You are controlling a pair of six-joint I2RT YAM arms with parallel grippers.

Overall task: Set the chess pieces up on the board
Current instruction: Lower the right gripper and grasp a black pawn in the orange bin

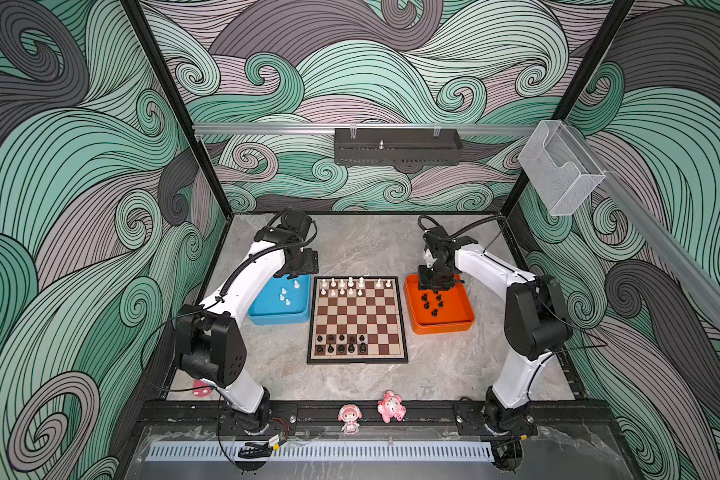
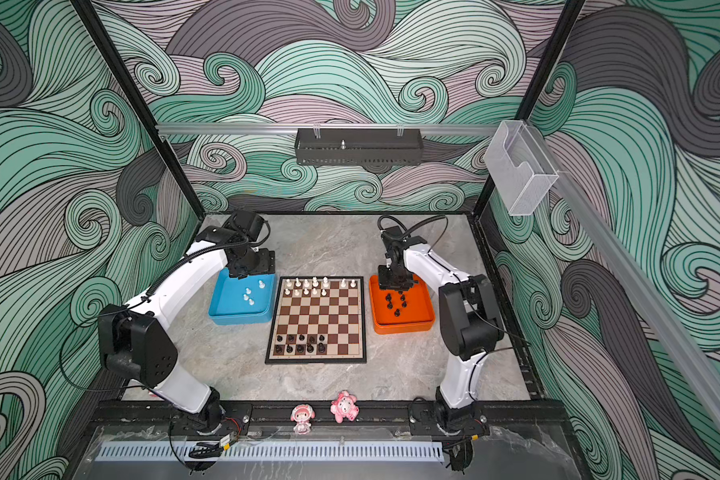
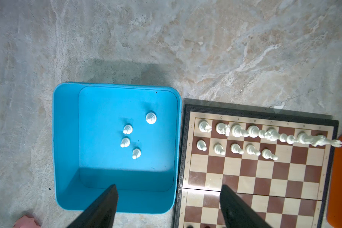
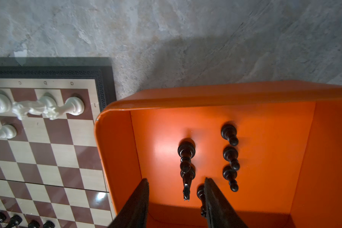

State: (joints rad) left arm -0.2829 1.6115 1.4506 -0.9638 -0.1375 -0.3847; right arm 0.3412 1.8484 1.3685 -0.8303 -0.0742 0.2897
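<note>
1. The chess pieces [image 1: 341, 345] are only partly set. Incomplete white and black rows stand at opposite ends of the board [image 1: 357, 320]. Other white pieces [image 3: 127, 129] stand in the blue tray [image 3: 67, 138], and black ones in the orange tray [image 4: 115, 148].
2. The right gripper [image 4: 175, 179] straddles one black piece [image 4: 186, 185] with its jaws apart; no contact is visible.
3. A second black piece [image 4: 200, 192] stands just beside one finger. Closing here may pinch both pieces or topple the neighbour.
4. An off-centre grip may tilt the glossy piece so that it slips out on the lift.
5. The left gripper [image 3: 168, 185] hangs wide open and empty above the blue tray's wall. A straight descent may strike that wall.
</note>
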